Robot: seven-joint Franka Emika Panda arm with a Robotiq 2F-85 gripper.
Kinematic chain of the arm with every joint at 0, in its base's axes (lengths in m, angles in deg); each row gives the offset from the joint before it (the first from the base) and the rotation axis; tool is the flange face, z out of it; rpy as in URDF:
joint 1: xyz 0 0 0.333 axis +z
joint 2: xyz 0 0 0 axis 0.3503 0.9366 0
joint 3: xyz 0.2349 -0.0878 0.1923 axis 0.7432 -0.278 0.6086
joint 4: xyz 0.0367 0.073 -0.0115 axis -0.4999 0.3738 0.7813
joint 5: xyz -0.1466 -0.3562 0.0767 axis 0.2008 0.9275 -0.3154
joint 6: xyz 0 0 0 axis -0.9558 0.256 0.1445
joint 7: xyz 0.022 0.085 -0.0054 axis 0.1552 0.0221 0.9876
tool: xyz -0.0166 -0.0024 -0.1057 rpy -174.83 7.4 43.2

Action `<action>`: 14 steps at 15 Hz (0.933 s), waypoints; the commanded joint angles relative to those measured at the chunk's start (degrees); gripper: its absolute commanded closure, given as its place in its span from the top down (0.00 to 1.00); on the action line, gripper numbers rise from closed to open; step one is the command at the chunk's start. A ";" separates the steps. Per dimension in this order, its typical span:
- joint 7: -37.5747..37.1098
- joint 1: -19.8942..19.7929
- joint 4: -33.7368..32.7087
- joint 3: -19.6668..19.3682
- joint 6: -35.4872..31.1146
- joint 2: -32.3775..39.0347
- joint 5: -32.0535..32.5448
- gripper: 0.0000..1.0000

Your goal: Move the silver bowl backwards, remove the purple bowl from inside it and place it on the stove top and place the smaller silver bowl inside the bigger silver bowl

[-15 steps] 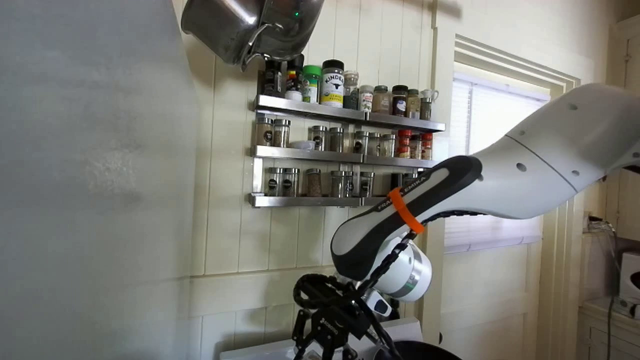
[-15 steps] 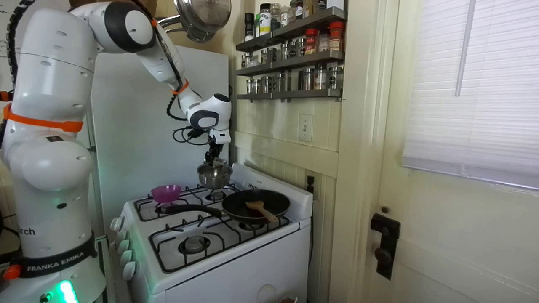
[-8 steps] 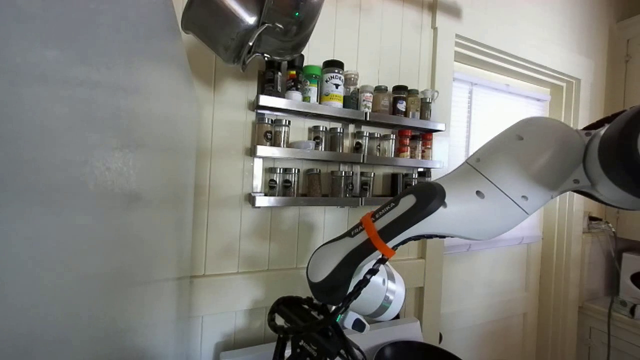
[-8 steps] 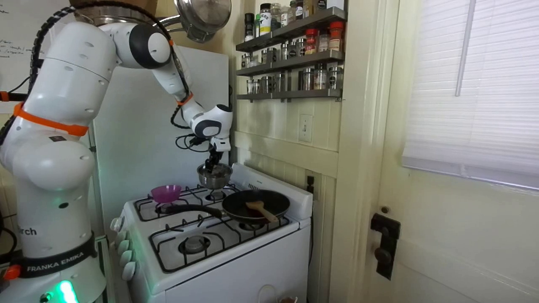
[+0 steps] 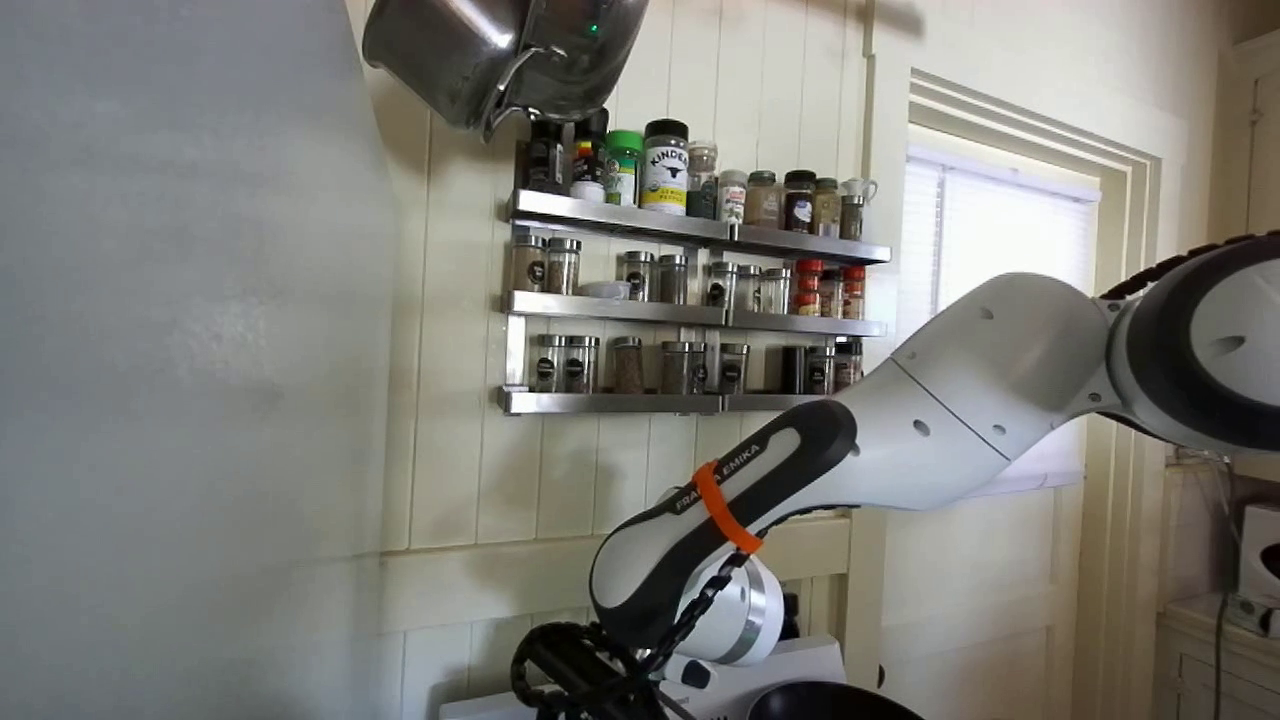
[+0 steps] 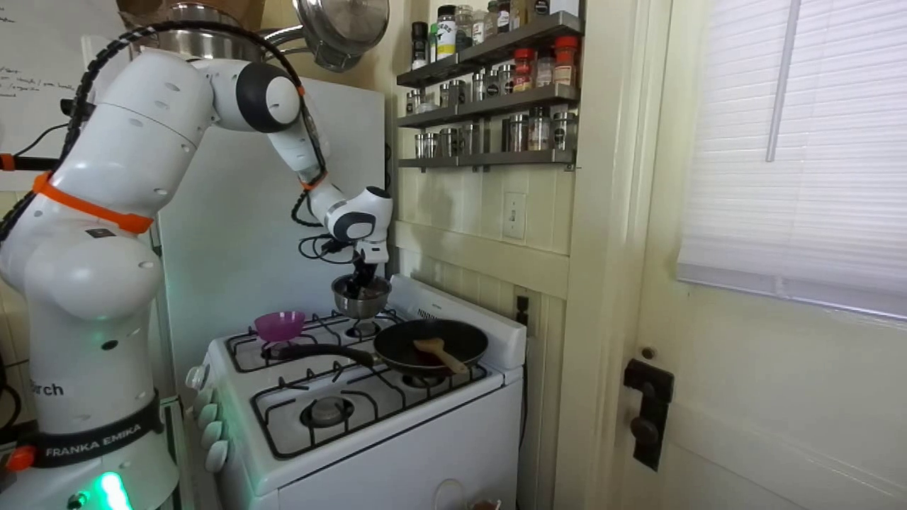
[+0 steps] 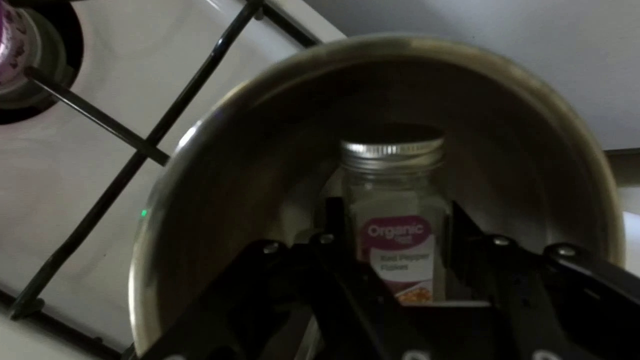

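One spice jar (image 7: pixel 397 240) is pinched by its sides in the pincer (image 7: pixel 395 212) inside the silver bowl (image 6: pixel 360 307) on the stove top (image 6: pixel 241 389), likely for a steady lift or release, while the purple bowl (image 6: pixel 280 326) stands apart, presumably leaving that space free.

Strong daylight enters through the blind (image 5: pixel 1000 230) in both exterior views, whereas the wrist view is dim, the bowl (image 7: pixel 505 150) deeply shadowed within and the jar (image 7: pixel 397 205) blurred in its smaller lettering.
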 commanded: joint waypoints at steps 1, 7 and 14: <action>-3.40 1.38 -1.12 -1.11 0.44 0.44 2.41 0.77; -6.78 3.77 3.51 -1.49 -0.61 -3.93 6.46 1.00; -21.77 6.37 15.99 -7.07 -5.37 -15.22 19.22 1.00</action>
